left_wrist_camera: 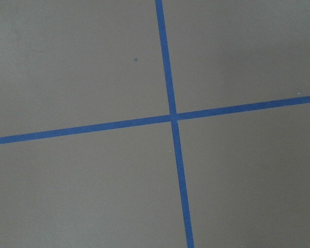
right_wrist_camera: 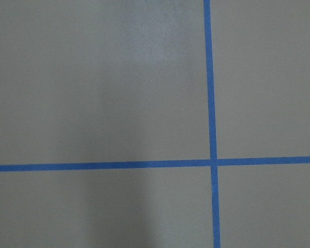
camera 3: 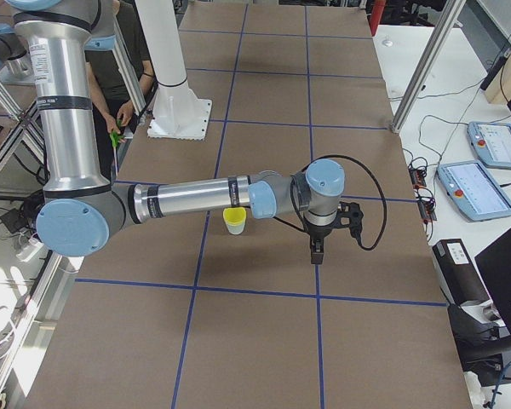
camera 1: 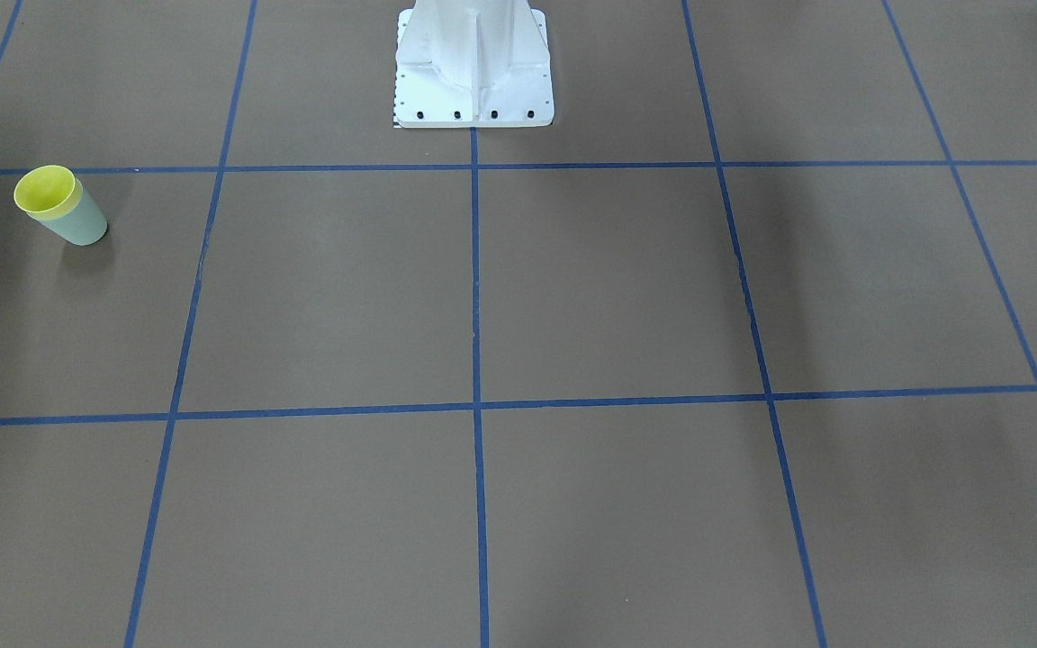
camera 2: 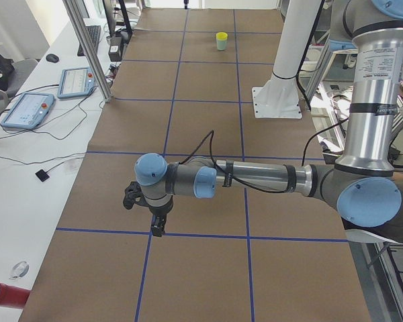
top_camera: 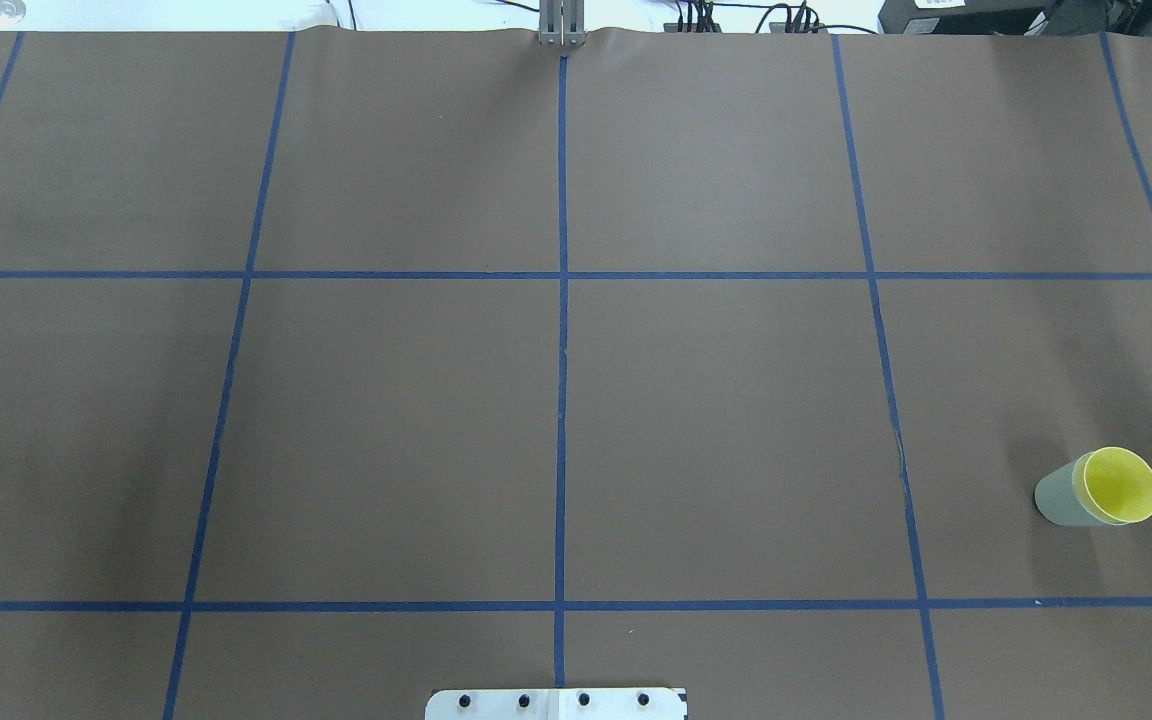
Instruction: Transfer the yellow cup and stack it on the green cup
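1. Yellow cup point(top_camera: 1121, 485) sits inside the green cup point(top_camera: 1058, 497). Only its rim sticks out.
2. Both cups stand on the brown table point(top_camera: 716, 430), far over on the robot's right side.
3. The left gripper point(camera 2: 159, 227) hangs above the blue tape lines point(left_wrist_camera: 168, 77), well away from the cups.
4. The right gripper point(camera 3: 316, 251) hangs near the cups and does not touch them.
5. I cannot tell if either gripper's jaws are apart or together.

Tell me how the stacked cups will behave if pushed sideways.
Probably tips easily: the green cup stands on its narrow base, wider at the rim. Likely light, being small and thin-walled. The yellow cup sits nested inside, so both should move together.
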`<state>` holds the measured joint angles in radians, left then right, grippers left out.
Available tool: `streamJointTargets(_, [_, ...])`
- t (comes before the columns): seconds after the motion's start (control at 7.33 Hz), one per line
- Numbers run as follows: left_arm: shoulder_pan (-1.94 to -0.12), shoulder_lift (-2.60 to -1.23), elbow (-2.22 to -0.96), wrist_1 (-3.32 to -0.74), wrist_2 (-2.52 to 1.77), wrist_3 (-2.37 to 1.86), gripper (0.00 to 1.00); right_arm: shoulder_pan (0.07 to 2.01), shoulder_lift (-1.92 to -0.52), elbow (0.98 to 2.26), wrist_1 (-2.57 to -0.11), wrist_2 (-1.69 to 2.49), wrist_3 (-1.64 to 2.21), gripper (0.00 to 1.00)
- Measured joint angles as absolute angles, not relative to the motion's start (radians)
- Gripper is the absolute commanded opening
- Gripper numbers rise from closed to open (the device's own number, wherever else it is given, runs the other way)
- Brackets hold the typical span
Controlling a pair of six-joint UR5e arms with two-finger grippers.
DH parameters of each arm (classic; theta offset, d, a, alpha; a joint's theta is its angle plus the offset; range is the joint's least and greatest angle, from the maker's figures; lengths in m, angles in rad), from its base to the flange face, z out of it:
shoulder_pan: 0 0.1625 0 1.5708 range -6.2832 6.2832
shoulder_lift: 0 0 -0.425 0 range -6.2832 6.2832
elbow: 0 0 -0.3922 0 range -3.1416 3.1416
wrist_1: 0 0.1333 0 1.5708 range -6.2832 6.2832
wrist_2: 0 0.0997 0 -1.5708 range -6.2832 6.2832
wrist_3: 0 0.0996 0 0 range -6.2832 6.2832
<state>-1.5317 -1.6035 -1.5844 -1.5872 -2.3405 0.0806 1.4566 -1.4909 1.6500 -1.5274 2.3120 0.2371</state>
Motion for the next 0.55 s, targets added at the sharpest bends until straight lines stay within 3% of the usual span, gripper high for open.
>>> streamJointTargets(0.55, [-1.528,-1.599,-1.591,-1.585,-2.378,0.087,1.0,1.443,-1.478,1.672,-1.633,2.338,0.201,1.0])
